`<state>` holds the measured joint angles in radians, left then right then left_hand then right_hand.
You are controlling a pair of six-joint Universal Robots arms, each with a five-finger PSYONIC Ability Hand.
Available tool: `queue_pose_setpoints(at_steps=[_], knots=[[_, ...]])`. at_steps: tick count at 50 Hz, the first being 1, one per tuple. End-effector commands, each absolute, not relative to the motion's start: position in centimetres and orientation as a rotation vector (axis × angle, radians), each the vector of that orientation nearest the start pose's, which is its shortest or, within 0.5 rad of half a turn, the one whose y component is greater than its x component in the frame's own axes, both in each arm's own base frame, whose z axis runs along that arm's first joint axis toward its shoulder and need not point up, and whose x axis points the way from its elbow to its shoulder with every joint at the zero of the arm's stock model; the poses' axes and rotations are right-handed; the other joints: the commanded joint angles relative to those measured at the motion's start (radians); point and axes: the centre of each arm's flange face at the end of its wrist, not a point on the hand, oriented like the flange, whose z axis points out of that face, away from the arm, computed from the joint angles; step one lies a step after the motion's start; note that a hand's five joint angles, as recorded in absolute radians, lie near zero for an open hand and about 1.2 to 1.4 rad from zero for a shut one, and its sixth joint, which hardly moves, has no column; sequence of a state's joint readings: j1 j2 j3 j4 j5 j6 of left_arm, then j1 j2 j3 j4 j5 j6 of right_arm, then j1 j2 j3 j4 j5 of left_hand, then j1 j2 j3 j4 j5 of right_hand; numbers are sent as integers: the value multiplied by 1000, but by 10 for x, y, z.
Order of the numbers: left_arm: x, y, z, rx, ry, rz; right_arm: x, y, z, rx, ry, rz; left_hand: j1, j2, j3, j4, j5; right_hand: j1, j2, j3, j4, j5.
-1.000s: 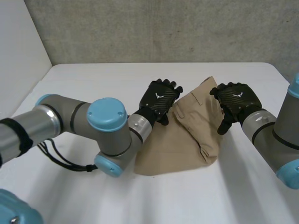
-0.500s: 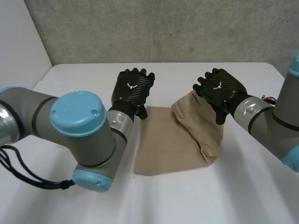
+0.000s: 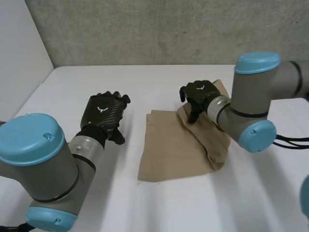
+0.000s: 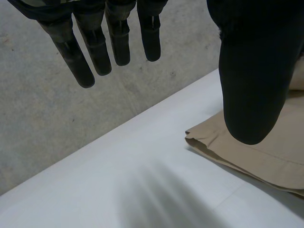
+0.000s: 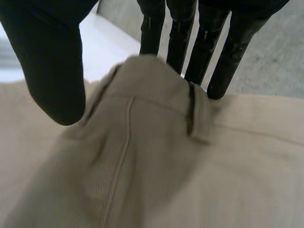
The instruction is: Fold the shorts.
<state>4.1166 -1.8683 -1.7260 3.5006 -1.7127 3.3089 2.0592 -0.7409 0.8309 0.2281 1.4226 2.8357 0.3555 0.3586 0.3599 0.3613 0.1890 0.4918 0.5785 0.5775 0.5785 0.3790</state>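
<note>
My right hand (image 3: 199, 93) pinches the waistband of the beige cotton shorts (image 3: 174, 145) between thumb and straight fingers, lifting that edge off the white table (image 3: 96, 82), I judge for folding. My left hand (image 3: 104, 113) hovers beside the shorts, fingers spread, leaving room.

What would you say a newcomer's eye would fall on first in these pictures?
Most likely the tan shorts, lying partly folded in the middle of the white table. Next come the black right hand, set at their waistband end on the far side, and the left hand, hovering open above bare table to the robot's left of the shorts.
</note>
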Motion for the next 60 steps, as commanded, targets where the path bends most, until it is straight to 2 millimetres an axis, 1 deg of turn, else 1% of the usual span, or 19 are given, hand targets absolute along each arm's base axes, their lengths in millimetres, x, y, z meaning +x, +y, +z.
queue_pose_setpoints(at_steps=[1,6,8,9,13,17,24,25,26,28,29,31,33,36,43,48,52,56,60], knots=[[-288,-222,205,730,2339,-2256,354,-324,182,-1238,2172,-1717,43,40,39,37,35,904,817,818,817,842],[-285,-223,211,711,2324,-2273,375,-296,215,-1308,2011,-1803,43,40,39,37,35,904,818,819,818,843],[-283,-224,214,697,2314,-2285,381,-285,218,-1338,1960,-1797,43,40,39,37,35,904,818,819,818,843],[-282,-225,216,689,2309,-2289,388,-270,219,-1381,1892,-1773,40,37,36,34,32,904,818,819,818,843],[-277,-228,224,654,2283,-2314,397,-230,208,-1537,1741,-1636,43,40,39,37,35,904,818,819,818,843],[-272,-231,230,626,2265,-2327,396,-202,189,-1694,1675,-1515,40,37,36,34,32,904,818,819,818,843],[-270,-233,231,616,2261,-2328,389,-186,167,-1854,1661,-1420,34,31,30,28,26,904,818,819,818,843],[-270,-233,230,616,2261,-2328,389,-186,170,-1844,1658,-1426,31,28,27,25,23,904,818,819,818,843],[-270,-233,230,619,2263,-2327,389,-187,172,-1834,1656,-1436,31,28,27,25,23,749,662,663,662,687],[-270,-234,230,616,2261,-2328,390,-189,176,-1807,1653,-1460,28,25,24,23,20,280,193,194,193,218],[-270,-234,231,615,2258,-2332,391,-192,183,-1772,1645,-1510,23,19,18,17,14,-118,-205,-204,-205,-180],[-271,-236,234,606,2246,-2346,392,-196,197,-1712,1641,-1583,-10,-13,-14,-16,-18,-312,-399,-398,-399,-374],[-272,-239,235,602,2237,-2358,390,-200,219,-1583,1665,-1669,-24,-28,-29,-30,-32,-317,-404,-403,-404,-379],[-275,-244,244,591,2203,-2400,379,-202,237,-1374,1744,-1666,-80,-83,-85,-86,-88,-317,-404,-403,-404,-379],[-295,-254,258,604,2165,-2480,336,-227,246,-1007,1949,-1590,-98,-101,-102,-104,-106,-317,-404,-403,-404,-379],[-323,-248,261,711,2180,-2558,308,-241,249,-842,2040,-1577,-98,-101,-102,-104,-106,-317,-404,-403,-404,-379],[-344,-243,249,843,2242,-2550,293,-256,251,-796,2069,-1610,-98,-101,-102,-104,-106,-317,-404,-403,-404,-379],[-361,-244,225,938,2336,-2453,293,-265,253,-782,2065,-1629,-104,-107,-108,-110,-112,-317,-404,-403,-404,-379],[-372,-248,195,998,2456,-2293,301,-281,224,-793,2121,-1561,-136,-139,-141,-142,-144,-317,-404,-403,-404,-379]])
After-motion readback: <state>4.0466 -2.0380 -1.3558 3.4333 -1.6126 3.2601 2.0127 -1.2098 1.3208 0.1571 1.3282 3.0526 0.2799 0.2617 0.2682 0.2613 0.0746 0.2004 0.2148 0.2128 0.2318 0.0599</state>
